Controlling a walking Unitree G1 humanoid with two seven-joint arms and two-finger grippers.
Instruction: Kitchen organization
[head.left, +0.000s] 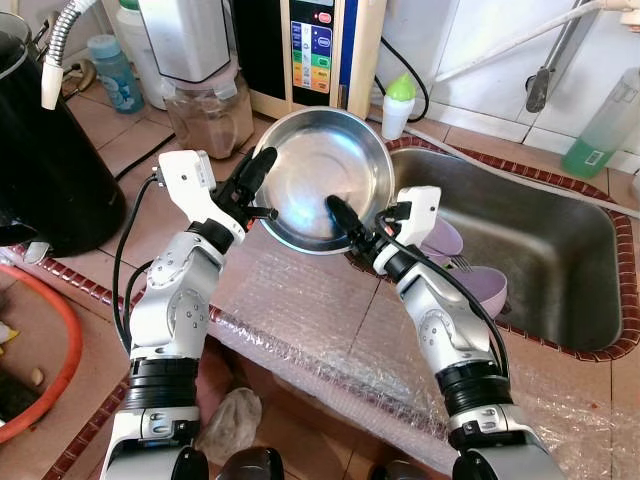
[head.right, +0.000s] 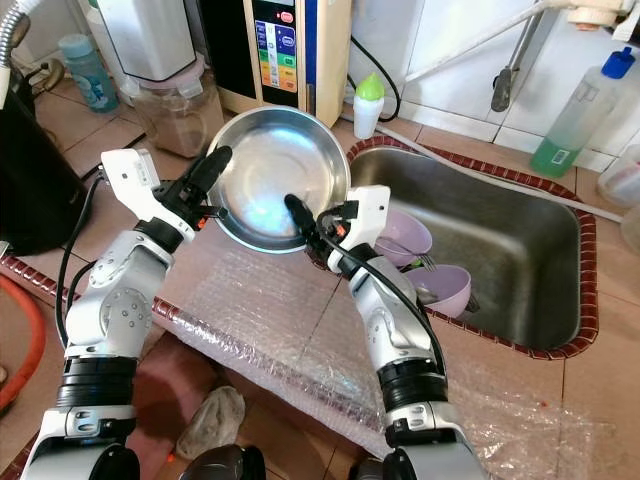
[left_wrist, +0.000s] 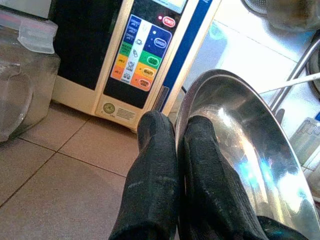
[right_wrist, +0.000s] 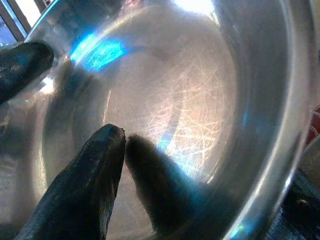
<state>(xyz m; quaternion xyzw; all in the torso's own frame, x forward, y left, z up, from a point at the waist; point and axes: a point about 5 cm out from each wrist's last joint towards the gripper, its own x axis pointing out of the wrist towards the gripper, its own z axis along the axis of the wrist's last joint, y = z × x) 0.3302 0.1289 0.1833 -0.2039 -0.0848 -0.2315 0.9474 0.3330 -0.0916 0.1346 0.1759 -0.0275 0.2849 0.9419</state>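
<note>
Both grippers are at the steel bowl (head.left: 325, 175), tilted above the counter beside the sink (head.left: 560, 300). Left gripper (head.left: 262, 185) clamps its left rim, right gripper (head.left: 352, 232) rests its fingers against the inside, likely steadying it for carrying.

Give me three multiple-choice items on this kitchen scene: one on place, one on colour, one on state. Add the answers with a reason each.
1. Where are the purple bowls?
A. in the sink
B. on the bubble wrap
C. beside the black kettle

2. What colour is the cap of the small white bottle behind the steel bowl?
A. red
B. green
C. black

3. How is the steel bowl held?
A. lying flat in the sink
B. tilted up, with the left gripper clamped on its rim
C. upside down on the counter

Answers: 1 A, they lie inside the sink basin. 2 B, its top is light green. 3 B, the left fingers pinch the rim while the right gripper sits inside the bowl.
</note>
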